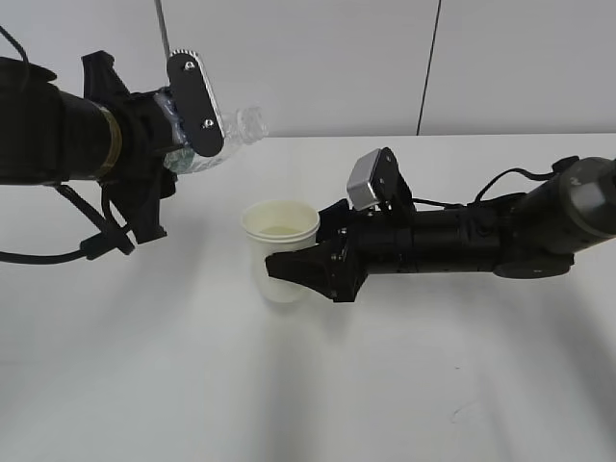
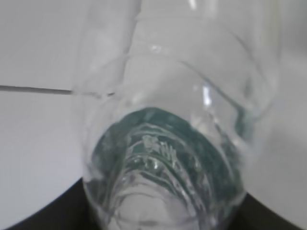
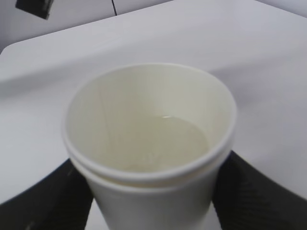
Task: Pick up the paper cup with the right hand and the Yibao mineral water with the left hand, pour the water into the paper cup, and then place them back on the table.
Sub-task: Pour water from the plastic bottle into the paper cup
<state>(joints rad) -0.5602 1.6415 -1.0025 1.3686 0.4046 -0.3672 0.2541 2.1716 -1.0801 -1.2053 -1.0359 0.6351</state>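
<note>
The cream-white paper cup [image 1: 280, 248] is held upright just above the table's middle, with a little clear water in its bottom [image 3: 158, 139]. My right gripper [image 1: 298, 265] is shut on the cup's sides, its black fingers [image 3: 244, 191] on either side of it. My left gripper [image 1: 188, 125] is shut on the clear Yibao bottle [image 1: 236, 130], held in the air up and left of the cup, tilted so the open neck points right towards it. In the left wrist view the bottle [image 2: 168, 143] fills the frame, its green label showing through.
The white table [image 1: 404, 385] spreads all around the cup. A white wall with a dark vertical seam [image 1: 428, 67] stands behind. A thin rod [image 1: 162, 29] hangs above the left arm.
</note>
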